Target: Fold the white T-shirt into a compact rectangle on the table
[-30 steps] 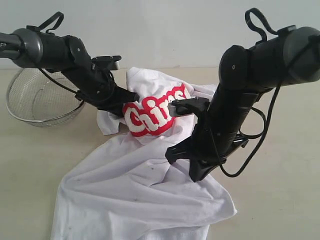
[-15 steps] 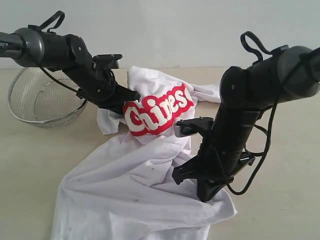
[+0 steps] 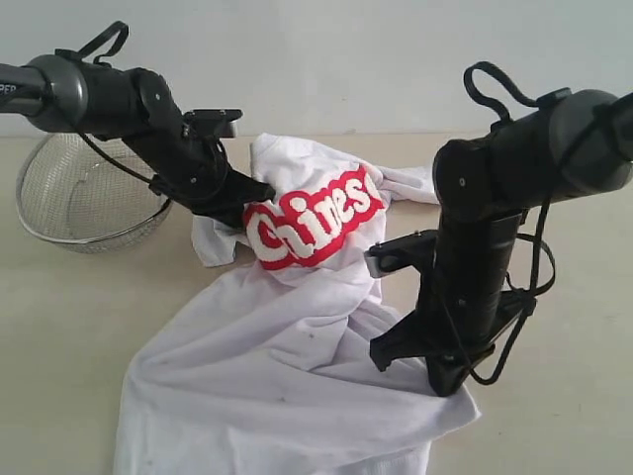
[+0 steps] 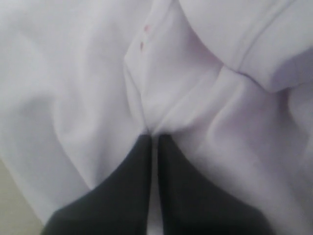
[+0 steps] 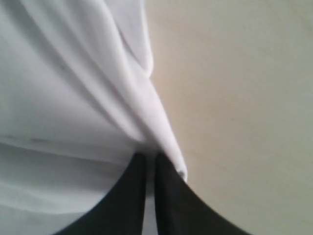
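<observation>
The white T-shirt lies crumpled on the table, its red band with white lettering bunched up at the back. My left gripper is shut on a pinch of white cloth beside that band; up close, the left gripper holds a fold of the white T-shirt between its dark fingers. My right gripper is low at the shirt's right edge, shut and pressing on the fabric. In the right wrist view the right gripper presses down beside a taut ridge of the white T-shirt.
A wire-mesh metal bowl stands at the back left, just behind my left arm. Bare table lies right of the shirt's edge, and more bare table extends to the right of my right arm.
My right gripper has moved down and to the right with its shut tips on the cloth, pulling the shirt's right side outward and flatter. The left arm has stayed put.
</observation>
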`<state>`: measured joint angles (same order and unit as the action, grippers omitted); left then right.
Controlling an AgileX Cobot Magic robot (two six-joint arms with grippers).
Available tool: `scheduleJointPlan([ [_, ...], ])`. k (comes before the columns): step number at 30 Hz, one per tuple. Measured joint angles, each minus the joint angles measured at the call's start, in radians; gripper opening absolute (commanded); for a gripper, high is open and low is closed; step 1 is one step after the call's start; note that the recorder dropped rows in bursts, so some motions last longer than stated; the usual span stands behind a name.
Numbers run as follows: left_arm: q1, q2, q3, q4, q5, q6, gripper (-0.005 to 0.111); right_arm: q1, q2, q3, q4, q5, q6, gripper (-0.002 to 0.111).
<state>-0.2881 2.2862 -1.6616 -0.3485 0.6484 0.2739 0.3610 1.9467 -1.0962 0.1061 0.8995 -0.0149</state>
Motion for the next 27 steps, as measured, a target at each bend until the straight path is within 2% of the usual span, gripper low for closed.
scheduleJointPlan([
  [5, 0.0, -0.043, 0.0, 0.004, 0.005, 0.0, 0.004, -0.023, 0.0, 0.0, -0.026, 0.029, 0.015, 0.005],
  [12, 0.0, -0.085, 0.0, 0.005, 0.043, 0.0, 0.004, -0.144, -0.046, 0.078, -0.055, 0.028, 0.015, 0.005],
  [15, 0.0, -0.112, 0.0, -0.063, 0.065, 0.023, 0.004, -0.179, -0.078, 0.103, -0.05, 0.015, 0.015, 0.005],
  [21, -0.027, -0.134, -0.028, -0.343, 0.119, 0.217, 0.004, -0.184, -0.19, 0.099, 0.232, -0.083, -0.185, 0.005],
  [24, -0.072, -0.116, -0.086, -0.335, 0.105, 0.223, 0.004, -0.184, -0.179, 0.089, 0.347, -0.103, -0.26, 0.005],
  [27, -0.112, -0.065, -0.157, -0.258, 0.135, 0.202, 0.004, -0.184, -0.144, 0.082, 0.415, -0.109, -0.316, 0.005],
])
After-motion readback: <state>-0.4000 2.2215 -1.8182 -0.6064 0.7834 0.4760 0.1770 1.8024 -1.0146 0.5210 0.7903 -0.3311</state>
